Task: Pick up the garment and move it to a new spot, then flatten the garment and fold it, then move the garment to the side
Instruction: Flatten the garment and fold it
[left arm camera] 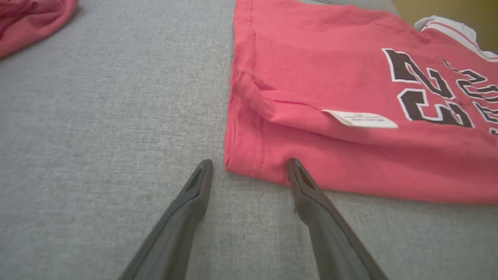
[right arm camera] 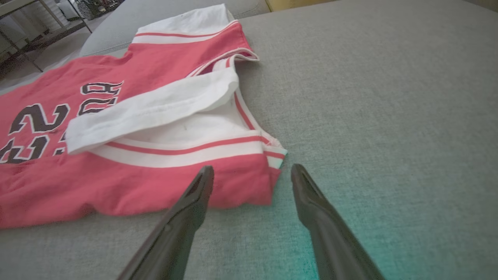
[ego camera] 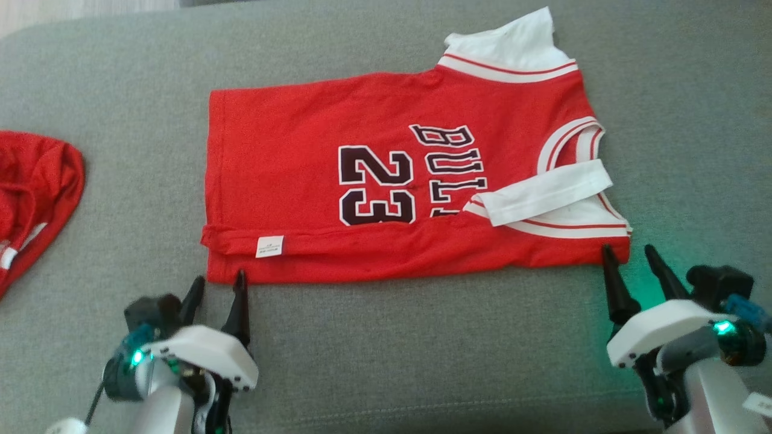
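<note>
Red with white trim, one jersey [ego camera: 386, 181] lies flat in the middle of a grey cushion [ego camera: 422, 349]; its long axis runs left to right in the head view, hem to the robot's left, neck and shoulders to its right, the black "23" lying sideways; its near long edge is folded over, with one white label [ego camera: 269, 246] showing there. It has two white sleeves: the far sleeve [ego camera: 512, 45] sticks out past the shoulder; the near sleeve [ego camera: 543, 193] is folded across the chest; the folded-over near edge hides the end of the black lettering, so only "BUL" reads clearly. One other red cloth [ego camera: 36, 199] lies bunched well off to the left, cut by the picture's edge, its kind unclear. There are two grippers, both spread wide and holding nothing; the left gripper [ego camera: 220, 276] straddles the near hem corner, one finger over the fabric, one over bare cushion; the right gripper [ego camera: 628, 247] straddles the near shoulder corner likewise. Whether the tips touch the fabric I cannot tell.
</note>
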You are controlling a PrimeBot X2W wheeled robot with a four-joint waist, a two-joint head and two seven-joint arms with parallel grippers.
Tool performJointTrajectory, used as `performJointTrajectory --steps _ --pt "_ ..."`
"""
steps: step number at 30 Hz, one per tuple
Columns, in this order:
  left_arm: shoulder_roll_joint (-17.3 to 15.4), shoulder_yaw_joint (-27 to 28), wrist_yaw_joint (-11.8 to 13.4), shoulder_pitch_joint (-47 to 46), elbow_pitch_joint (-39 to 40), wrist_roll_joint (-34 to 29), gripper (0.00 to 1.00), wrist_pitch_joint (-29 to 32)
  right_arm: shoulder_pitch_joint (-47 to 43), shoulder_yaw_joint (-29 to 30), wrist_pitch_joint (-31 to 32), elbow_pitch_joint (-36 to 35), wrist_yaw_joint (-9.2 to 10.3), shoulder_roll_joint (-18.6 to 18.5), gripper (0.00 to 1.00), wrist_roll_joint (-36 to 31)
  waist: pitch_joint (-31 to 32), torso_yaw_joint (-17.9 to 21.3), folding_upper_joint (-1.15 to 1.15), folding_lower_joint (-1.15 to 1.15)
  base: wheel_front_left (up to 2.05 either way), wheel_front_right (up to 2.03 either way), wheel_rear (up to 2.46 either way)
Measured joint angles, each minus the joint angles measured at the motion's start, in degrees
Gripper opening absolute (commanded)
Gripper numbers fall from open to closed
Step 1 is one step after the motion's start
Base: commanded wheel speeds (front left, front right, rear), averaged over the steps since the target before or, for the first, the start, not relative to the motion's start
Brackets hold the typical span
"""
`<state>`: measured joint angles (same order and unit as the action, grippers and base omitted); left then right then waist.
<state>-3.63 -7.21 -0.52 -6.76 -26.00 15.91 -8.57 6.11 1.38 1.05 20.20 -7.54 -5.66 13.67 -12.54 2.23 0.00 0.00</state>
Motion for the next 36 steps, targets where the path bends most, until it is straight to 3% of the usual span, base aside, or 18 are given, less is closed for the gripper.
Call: performJointTrajectory --steps 4,5,7,9,10,11,25,36 --pt "0.01 -0.18 -0.77 -2.72 -1.33 1.27 1.0 1.02 1.71 1.83 1.45 1.99 0.0 0.24 1.0 -0.05 -1.3 -0.47 0.0 0.0 0.0 0.0 0.0" --pt "0.03 -0.2 -1.08 -3.33 -1.6 1.6 0.76 1.26 1.81 2.07 2.12 2.52 0.0 0.26 1.0 -0.05 -1.55 -0.56 0.0 0.0 0.0 0.0 0.0" --pt "0.01 -0.22 -1.69 -4.28 -2.08 2.37 0.0 2.0 1.86 2.14 2.65 3.34 0.0 0.38 1.0 0.35 -2.04 -0.66 0.0 0.0 0.0 0.0 0.0" --pt "-0.12 -0.23 -2.27 -4.82 -2.35 2.92 0.0 2.5 2.32 2.04 3.68 3.43 0.0 0.47 1.0 1.83 -2.42 -0.71 0.0 0.0 0.0 0.0 0.0" --pt "-0.14 -0.31 -2.49 -4.95 -2.41 2.92 0.0 2.5 2.76 1.81 3.76 3.38 0.0 0.59 0.38 2.7 -2.57 -0.7 0.0 0.0 0.0 0.0 0.0" --pt "-0.15 -0.33 -2.5 -4.99 -2.4 2.92 0.0 2.49 3.1 1.59 3.81 3.26 0.0 0.64 0.0 3.05 -2.71 -0.67 0.0 0.0 0.0 0.0 0.0" --pt "-1.82 -0.78 -1.41 -0.87 3.59 2.78 0.0 2.2 0.38 1.24 4.8 -1.47 0.0 0.63 0.0 7.01 -1.38 -0.83 0.0 0.0 0.0 0.0 0.0" --pt "-3.31 -1.33 1.54 9.6 14.95 3.41 0.0 9.45 -11.27 4.21 9.25 -10.36 0.0 1.54 0.0 7.58 2.43 -1.08 0.0 0.0 0.0 0.0 0.0"
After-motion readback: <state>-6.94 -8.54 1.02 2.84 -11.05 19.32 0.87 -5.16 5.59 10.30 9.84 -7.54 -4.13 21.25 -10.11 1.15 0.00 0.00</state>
